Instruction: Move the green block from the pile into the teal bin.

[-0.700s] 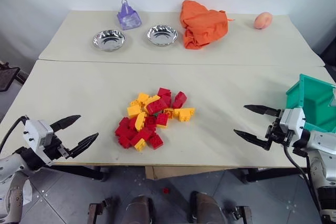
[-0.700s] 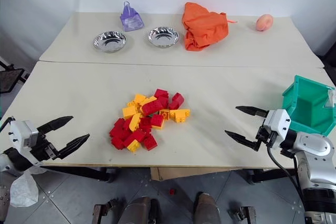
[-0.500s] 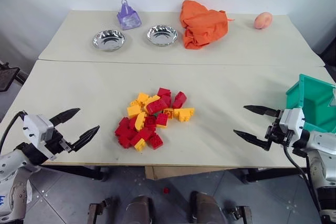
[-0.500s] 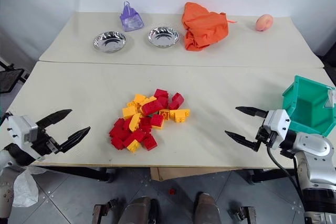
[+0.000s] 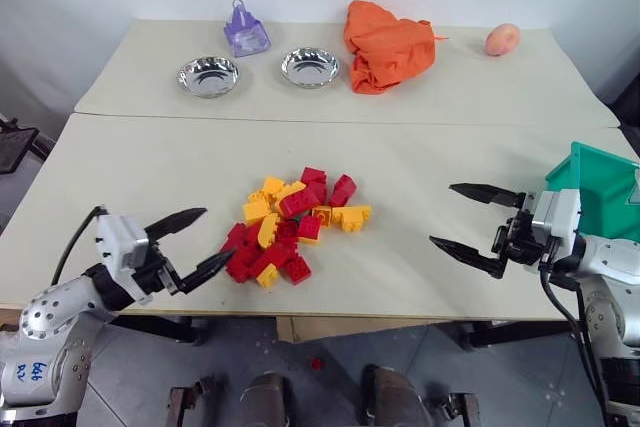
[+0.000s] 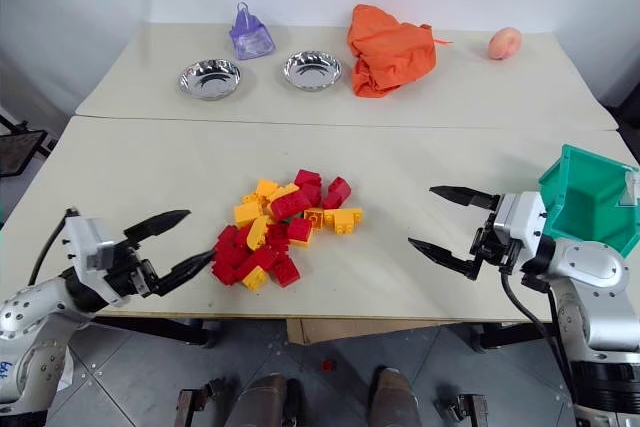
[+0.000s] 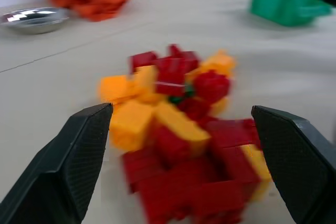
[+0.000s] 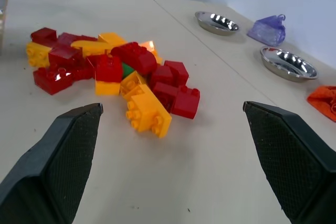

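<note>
The green block (image 8: 126, 70) is almost buried in the pile (image 5: 290, 225): just a sliver of green shows between red and yellow bricks near the heap's middle, seen best from the right wrist view and as a small green speck in the left wrist view (image 7: 181, 96). That is probably why neither arm has hold of it yet; a clean grip looks hard without shifting the bricks over it first.

The left gripper (image 5: 195, 244) sits just beside the pile's near-left edge, jaws spread and empty, pointing into the heap. I'd guess it is lined up to dig or pinch there. The right gripper (image 5: 478, 225) hangs well apart from the pile on the other side, also spread wide and holding nothing, with the bin (image 5: 600, 190) right behind it at the table's right edge, handy for a drop.

The table (image 5: 150, 167) is pale beige, two tops butted together with a seam across. On the far top lie two steel bowls (image 5: 208, 76), a purple bag (image 5: 244, 31), an orange cloth (image 5: 387, 45) and a peach (image 5: 501, 39). Behind is a plain white wall; grey tiles show under the table.
</note>
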